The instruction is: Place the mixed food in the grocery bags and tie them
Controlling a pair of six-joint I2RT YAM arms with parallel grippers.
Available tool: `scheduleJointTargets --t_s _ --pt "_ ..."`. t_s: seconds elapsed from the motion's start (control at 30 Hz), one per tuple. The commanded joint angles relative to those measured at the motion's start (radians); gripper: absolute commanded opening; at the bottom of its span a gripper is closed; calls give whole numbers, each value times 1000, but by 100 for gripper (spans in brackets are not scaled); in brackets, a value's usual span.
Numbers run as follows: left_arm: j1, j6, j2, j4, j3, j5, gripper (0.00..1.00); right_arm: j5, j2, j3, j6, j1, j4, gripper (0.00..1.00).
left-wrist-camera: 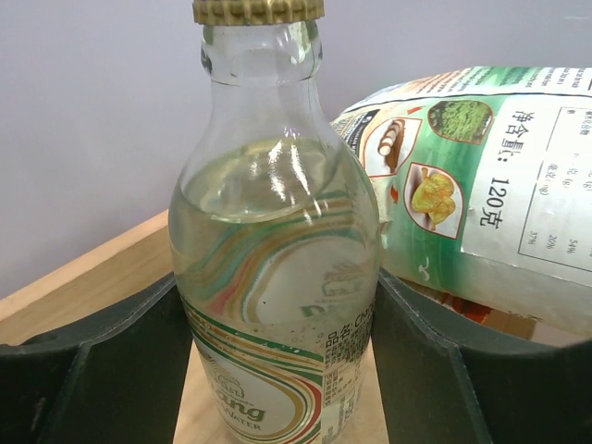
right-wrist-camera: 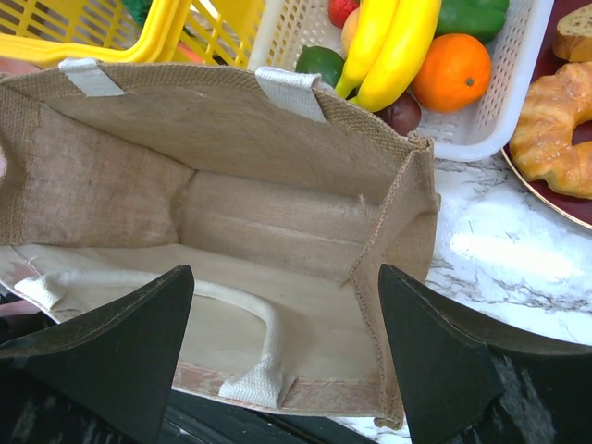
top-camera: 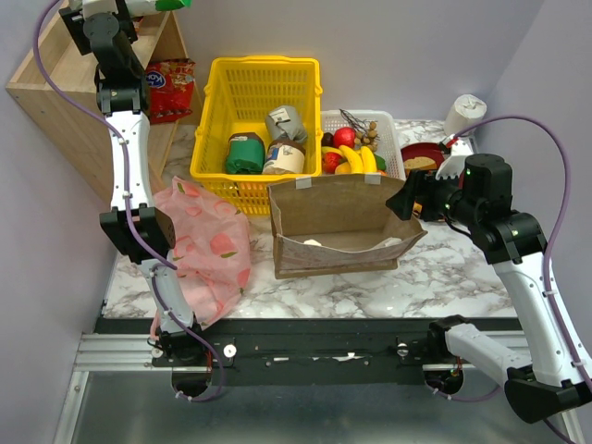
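Note:
My left gripper (top-camera: 88, 19) is up on the wooden shelf (left-wrist-camera: 83, 277), shut on a clear glass bottle (left-wrist-camera: 268, 259) with a gold cap; its dark fingers (left-wrist-camera: 111, 361) press both sides. The green crisp packet (left-wrist-camera: 481, 185) lies just right of the bottle. The brown grocery bag (top-camera: 338, 217) stands open mid-table, with white handles and nothing in it that I can see. My right gripper (top-camera: 402, 199) hovers open over that bag's right end (right-wrist-camera: 287, 277). The pink plastic bag (top-camera: 208, 245) lies crumpled at the left. Yellow bananas (right-wrist-camera: 393, 46) and an orange (right-wrist-camera: 450, 72) sit in the white basket (top-camera: 388, 139).
A yellow basket (top-camera: 254, 92) holding tins and jars stands behind the brown bag. Red snack packets (top-camera: 171, 88) lean by the shelf. A red plate (right-wrist-camera: 546, 190) with a croissant (right-wrist-camera: 555, 111) and a paper roll (top-camera: 462, 111) are at the back right.

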Motion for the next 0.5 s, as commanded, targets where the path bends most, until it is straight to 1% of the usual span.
scheduleJointTargets --t_s 0.0,0.2,0.33,0.47 --pt "34 -37 -39 111 -8 58 0 -8 -11 4 1 -5 -3 89" --pt "33 -47 -97 116 -39 89 0 -18 -2 4 -9 -5 6 89" --pt "33 -63 -118 103 -39 144 0 -25 1 10 -15 -5 12 89" --pt "33 -63 -132 100 -33 164 0 -31 0 11 -19 -5 11 89"
